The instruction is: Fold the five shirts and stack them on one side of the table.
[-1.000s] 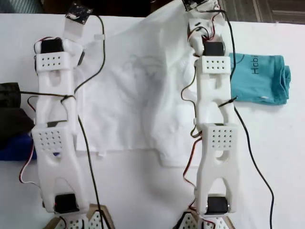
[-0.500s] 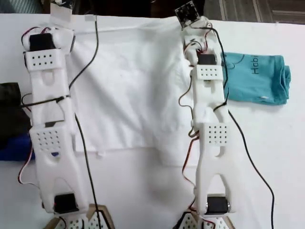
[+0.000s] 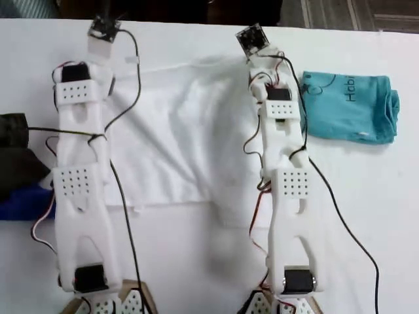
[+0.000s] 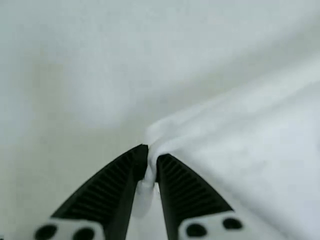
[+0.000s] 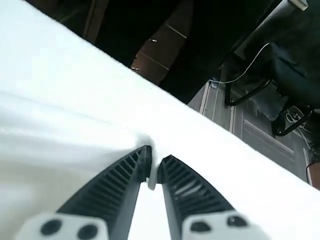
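A white shirt (image 3: pixel 183 137) lies spread on the table between my two arms. My left gripper (image 3: pixel 110 51) is at the shirt's far left corner, shut on a pinch of white cloth (image 4: pixel 150 140). My right gripper (image 3: pixel 254 57) is at the far right corner, also shut on a fold of the white shirt (image 5: pixel 75 145). In the wrist views, the left gripper (image 4: pixel 148 167) and the right gripper (image 5: pixel 152 175) each have cloth between their black fingers. A folded teal shirt (image 3: pixel 350 108) lies to the right of the right arm.
Dark black and blue clothes (image 3: pixel 16 173) sit at the table's left edge beside the left arm. The table's far edge (image 3: pixel 196 23) runs just beyond both grippers. Bare white tabletop (image 3: pixel 190 261) lies near the arm bases. Cables hang along both arms.
The left arm first carried its end of the raised far edge of the white shirt toward the table's far side, then drew back a little toward me, while the right arm drew back the whole time. The shirt now lies lower and flatter.
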Controlling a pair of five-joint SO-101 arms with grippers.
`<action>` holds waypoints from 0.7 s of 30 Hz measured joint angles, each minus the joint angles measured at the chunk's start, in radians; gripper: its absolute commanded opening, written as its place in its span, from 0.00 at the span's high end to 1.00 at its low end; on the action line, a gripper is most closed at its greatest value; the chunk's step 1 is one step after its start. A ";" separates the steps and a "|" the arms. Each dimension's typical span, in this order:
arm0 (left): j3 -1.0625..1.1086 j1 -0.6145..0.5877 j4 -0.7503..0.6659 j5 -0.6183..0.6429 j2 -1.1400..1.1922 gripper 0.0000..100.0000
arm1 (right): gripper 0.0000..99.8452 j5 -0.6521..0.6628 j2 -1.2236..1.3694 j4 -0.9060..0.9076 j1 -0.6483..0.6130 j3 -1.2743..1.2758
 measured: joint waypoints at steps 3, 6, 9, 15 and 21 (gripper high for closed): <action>0.000 -0.002 -0.002 0.000 0.012 0.98 | 0.98 0.000 0.008 0.000 0.000 0.000; -0.031 -0.002 0.014 0.000 0.012 0.98 | 0.98 0.000 0.008 0.000 0.000 -0.002; -0.104 -0.002 0.103 0.000 0.012 0.98 | 0.98 0.000 0.008 0.032 0.000 -0.006; -0.270 0.023 0.377 -0.107 0.012 0.98 | 0.98 0.000 -0.044 0.256 0.003 -0.107; -0.368 0.023 0.545 -0.126 0.011 0.98 | 0.98 -0.014 -0.135 0.582 0.003 -0.282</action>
